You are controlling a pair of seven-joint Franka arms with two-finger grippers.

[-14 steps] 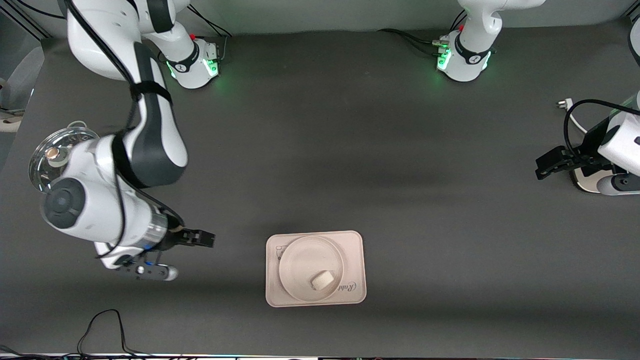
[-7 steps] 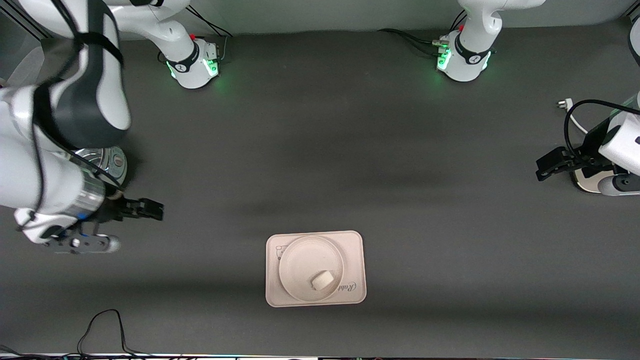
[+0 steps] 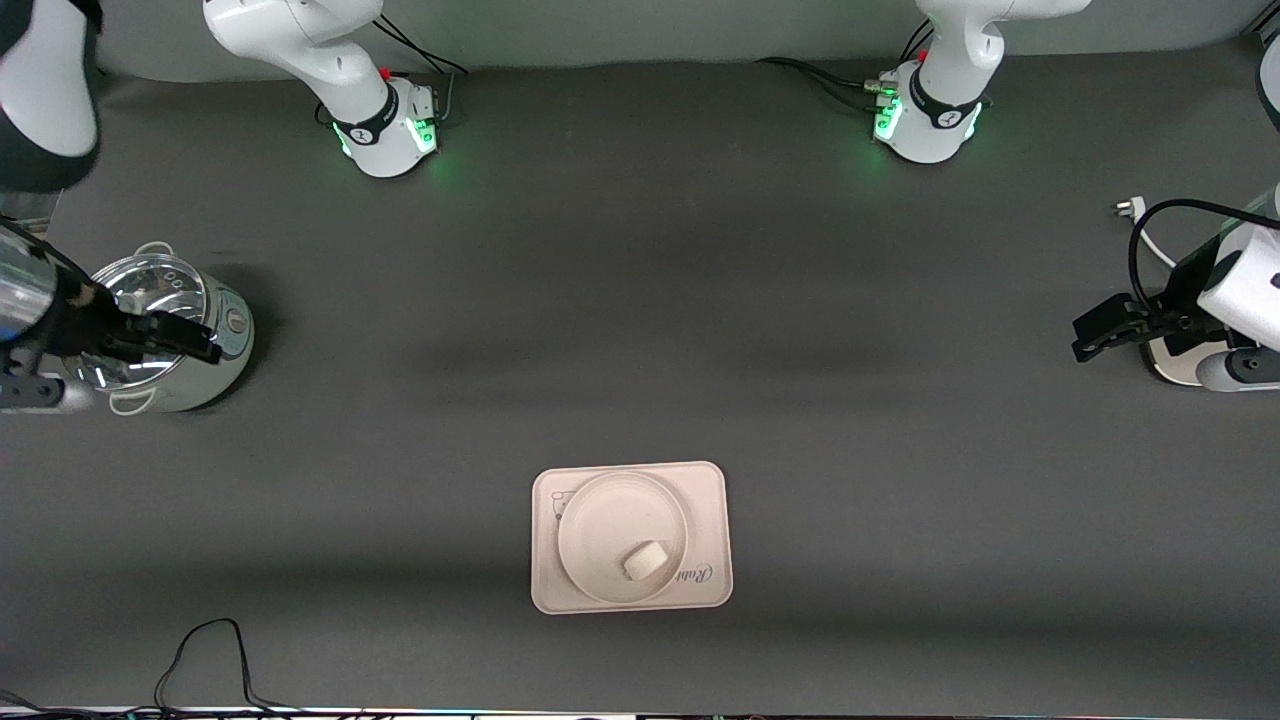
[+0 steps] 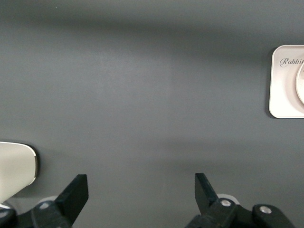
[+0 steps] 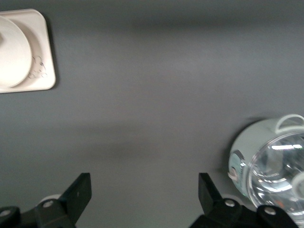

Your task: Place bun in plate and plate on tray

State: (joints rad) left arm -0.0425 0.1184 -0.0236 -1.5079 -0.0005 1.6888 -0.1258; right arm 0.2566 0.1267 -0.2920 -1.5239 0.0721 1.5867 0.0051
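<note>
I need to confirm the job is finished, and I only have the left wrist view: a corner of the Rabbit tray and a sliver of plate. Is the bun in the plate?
Observer: Yes, the bun lies in the plate, toward the rim nearest the front camera.
Operator: Is the plate wholly on the tray?
Observer: Yes, it rests inside the tray rim.
Operator: Where are the grippers?
Observer: The right gripper is open over a pale electric pot with a glass lid at the right arm's end of the table. The left gripper waits open at the left arm's end.
</note>
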